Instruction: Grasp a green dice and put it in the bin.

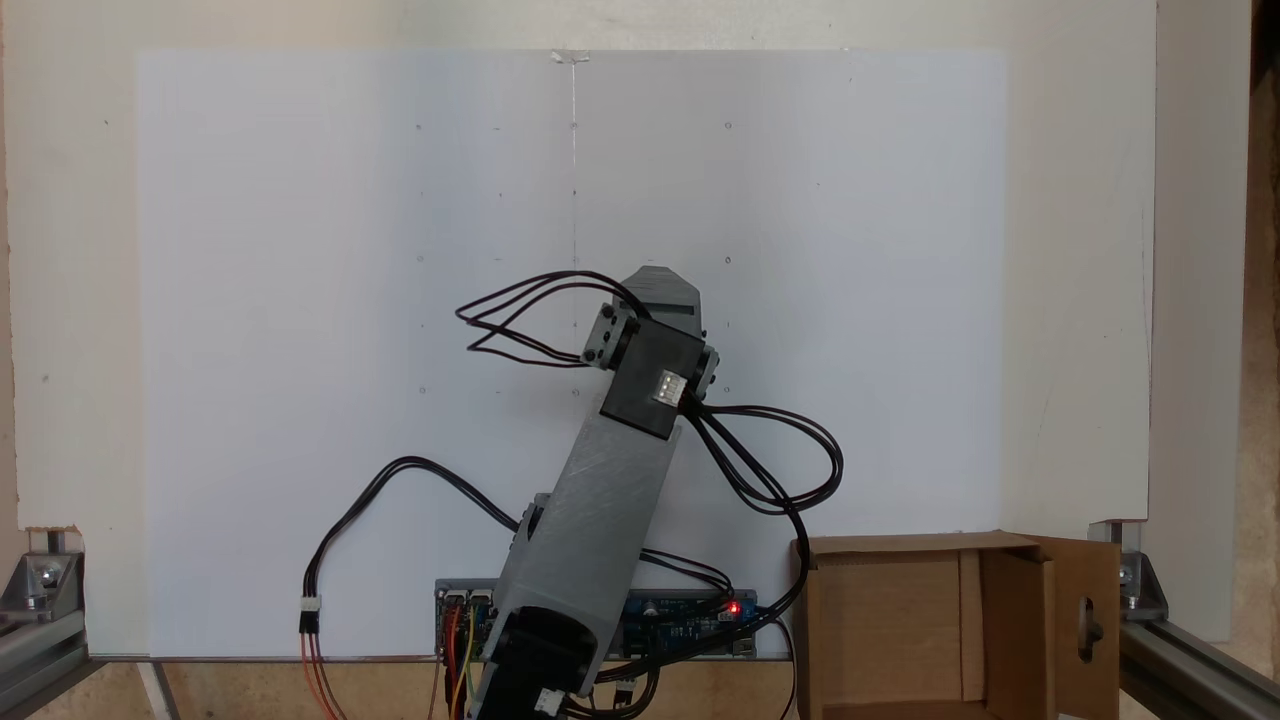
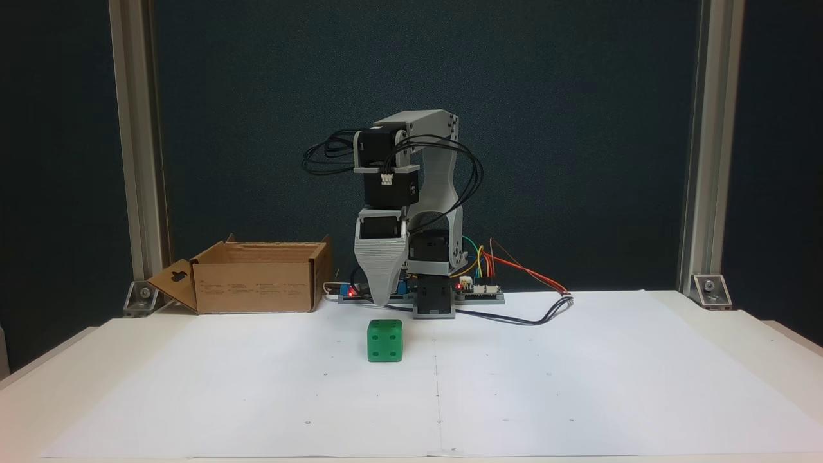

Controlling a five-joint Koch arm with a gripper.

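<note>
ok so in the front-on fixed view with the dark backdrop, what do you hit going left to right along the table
The bin, then the green dice with the tool pointing down just above it, then the arm's base, then the circuit board with coloured wires.

Green dice [image 2: 384,340] on table [image 2: 578,386], below tool [image 2: 380,301]; bin [image 2: 257,283] left behind, well apart.

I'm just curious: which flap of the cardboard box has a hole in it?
The flap splayed outward on the box's side away from the arm, leftmost in a fixed view. The other flaps show no hole.
</note>
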